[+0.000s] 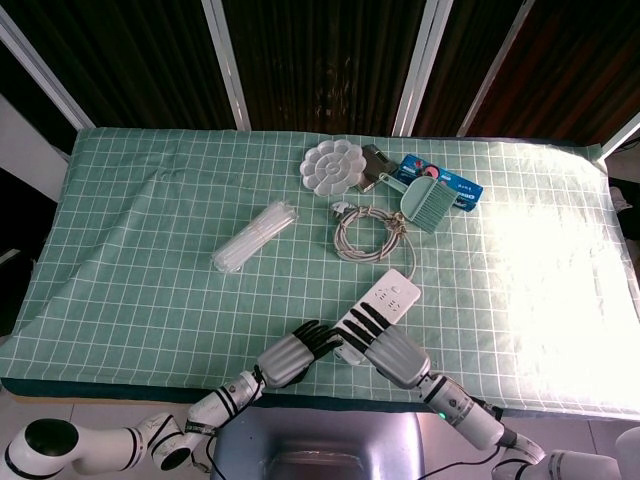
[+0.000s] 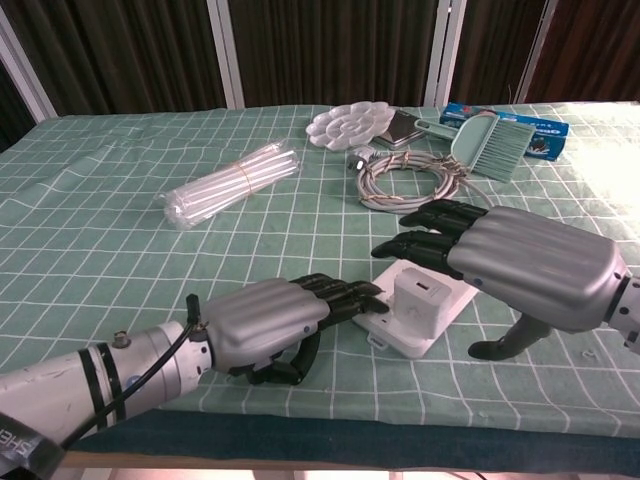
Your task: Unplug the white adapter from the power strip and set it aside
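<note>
Chest view: white adapter (image 2: 418,294) sits plugged in the power strip (image 2: 425,310); our left hand (image 2: 272,322) braces it, right hand (image 2: 500,255) hovers open, nothing gripped yet.

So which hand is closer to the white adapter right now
The left hand: its fingertips reach the power strip right beside the white adapter. The right hand hovers above and behind the adapter, fingers spread, not visibly touching it.

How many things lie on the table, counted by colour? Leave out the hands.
White: 4, namely the adapter, the power strip, the palette, the coiled cable.
Clear: 1, the bundle of straws.
Green: 1, the brush.
Blue: 1, the box.
Dark grey: 1, the flat device beside the palette.
Total: 8.
</note>
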Motion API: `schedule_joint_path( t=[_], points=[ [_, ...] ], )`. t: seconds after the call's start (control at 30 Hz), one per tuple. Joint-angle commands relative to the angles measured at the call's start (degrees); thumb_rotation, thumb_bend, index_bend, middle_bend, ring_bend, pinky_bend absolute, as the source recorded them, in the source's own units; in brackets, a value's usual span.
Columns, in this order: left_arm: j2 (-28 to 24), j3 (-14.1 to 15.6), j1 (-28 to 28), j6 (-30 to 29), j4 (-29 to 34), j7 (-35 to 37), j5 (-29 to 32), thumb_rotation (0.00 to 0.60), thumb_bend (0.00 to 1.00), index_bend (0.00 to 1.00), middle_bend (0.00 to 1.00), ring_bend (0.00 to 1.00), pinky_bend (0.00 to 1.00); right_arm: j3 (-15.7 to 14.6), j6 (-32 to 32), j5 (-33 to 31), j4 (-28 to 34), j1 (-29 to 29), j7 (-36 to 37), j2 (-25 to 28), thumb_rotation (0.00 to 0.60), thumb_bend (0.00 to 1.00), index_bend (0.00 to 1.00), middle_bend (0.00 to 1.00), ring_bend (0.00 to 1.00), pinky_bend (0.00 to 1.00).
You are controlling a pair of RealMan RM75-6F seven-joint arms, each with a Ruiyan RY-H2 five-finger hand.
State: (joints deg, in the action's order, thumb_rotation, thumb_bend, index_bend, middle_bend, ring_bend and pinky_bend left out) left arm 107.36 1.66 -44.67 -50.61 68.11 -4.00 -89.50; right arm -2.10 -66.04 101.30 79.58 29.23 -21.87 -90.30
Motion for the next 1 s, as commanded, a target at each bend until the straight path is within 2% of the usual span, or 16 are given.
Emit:
schedule_joint_path(
  t=[0.03, 0.27, 1.0],
  points=[
    [0.1, 0.1, 0.0, -0.1, 0.0, 0.0, -0.1, 0.6, 1.0, 0.0, 0.06, 0.01, 0.02, -0.1, -0.2, -0.1, -0.5, -0.1, -0.1, -0.2, 0.6, 0.26, 0.3, 0.3, 0.14, 0.14],
    [0.5, 0.2, 0.1, -0.4, -0.1, -0.5, -0.4, 0.6, 1.0, 0.0, 0.06, 0.01, 0.02, 0.0, -1.3, -0.2, -2.0, -0.2, 0.3, -1.2, 0.6, 0.27, 0.34, 0.33, 0.16, 0.18],
    [0.9, 0.5, 0.4, -0.6, 0.0, -1.1, -0.4, 0.6, 1.0, 0.0, 0.05, 0.01, 0.02, -0.3, -3.2, 0.4, -7.8, 0.3, 2.2, -5.9, 0.6, 0.28, 0.35, 0.34, 0.18, 0.2]
  ],
)
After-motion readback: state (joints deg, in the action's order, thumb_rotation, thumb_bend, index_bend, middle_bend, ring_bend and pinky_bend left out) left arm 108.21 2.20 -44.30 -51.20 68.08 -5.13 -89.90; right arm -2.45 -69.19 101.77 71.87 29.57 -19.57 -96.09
